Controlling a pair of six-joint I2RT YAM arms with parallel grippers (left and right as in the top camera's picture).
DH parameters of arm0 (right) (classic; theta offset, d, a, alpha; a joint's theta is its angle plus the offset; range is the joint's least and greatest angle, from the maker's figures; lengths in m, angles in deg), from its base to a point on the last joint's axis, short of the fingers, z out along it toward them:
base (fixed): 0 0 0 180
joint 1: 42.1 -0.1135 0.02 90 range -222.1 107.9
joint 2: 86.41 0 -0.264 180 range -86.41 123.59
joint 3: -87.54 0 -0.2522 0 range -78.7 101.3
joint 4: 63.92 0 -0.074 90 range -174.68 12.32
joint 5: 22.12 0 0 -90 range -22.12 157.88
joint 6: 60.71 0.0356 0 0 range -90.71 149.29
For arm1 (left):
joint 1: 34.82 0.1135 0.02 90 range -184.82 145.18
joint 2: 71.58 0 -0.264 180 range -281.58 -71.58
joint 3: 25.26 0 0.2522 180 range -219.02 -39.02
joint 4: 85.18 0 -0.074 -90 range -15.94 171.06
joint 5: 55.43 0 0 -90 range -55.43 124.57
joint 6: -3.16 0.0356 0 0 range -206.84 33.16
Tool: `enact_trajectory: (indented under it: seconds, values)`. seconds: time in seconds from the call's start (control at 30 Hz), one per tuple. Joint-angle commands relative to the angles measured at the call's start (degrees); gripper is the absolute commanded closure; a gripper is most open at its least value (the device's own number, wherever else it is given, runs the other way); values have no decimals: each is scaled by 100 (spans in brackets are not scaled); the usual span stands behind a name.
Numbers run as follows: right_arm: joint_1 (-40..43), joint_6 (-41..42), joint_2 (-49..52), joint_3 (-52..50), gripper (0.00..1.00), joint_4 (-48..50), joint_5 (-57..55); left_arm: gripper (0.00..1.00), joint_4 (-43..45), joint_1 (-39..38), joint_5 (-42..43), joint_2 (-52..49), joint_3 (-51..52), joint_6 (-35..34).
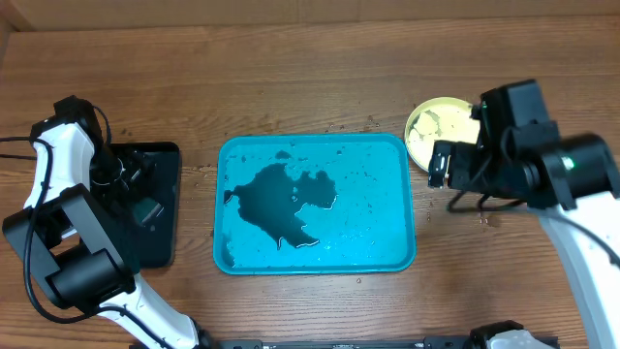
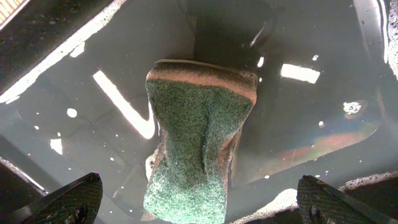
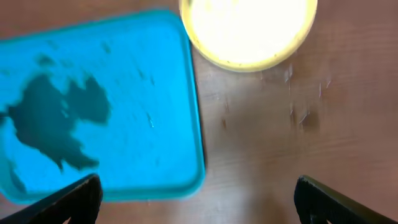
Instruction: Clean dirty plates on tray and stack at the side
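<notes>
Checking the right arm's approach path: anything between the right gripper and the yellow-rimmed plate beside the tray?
Nothing visible. The right gripper, jaws open, hangs over the bare, wet table. The yellow-rimmed plate lies ahead of it, just off the tray corner, with only wood between.

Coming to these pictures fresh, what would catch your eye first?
The bright blue tray in the middle stands out, with a dark puddle spread across it. Next, a yellow-rimmed plate sits just off the tray's upper right corner, and a green sponge lies in shallow water in the black tray at left.
</notes>
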Motion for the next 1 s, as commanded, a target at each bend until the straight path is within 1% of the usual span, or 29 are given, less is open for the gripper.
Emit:
enact_trajectory:
  seconds: [0.0,0.13,0.3,0.47,0.7,0.97]
  values:
    - [0,-374,-800,-472,0,629,-131,0,2,-11,26,170,-4,33]
    - [249,-411,-1628,-1491,0,1458,-59,0,4,-11,26,170,-4,35]
    - [704,-417,-2699,-2894,0,2404,306,0,4,-11,26,170,-4,33]
    - [1014,-437,-3963,-4155,0,3335,415,0,2,-11,26,170,-4,35]
    - [1110,-437,-5302,-5368,0,4284,450,0,4,-13,26,170,-4,35]
    - [1108,-433,-6408,-6363,0,4996,448,0,4,-13,26,170,-4,33]
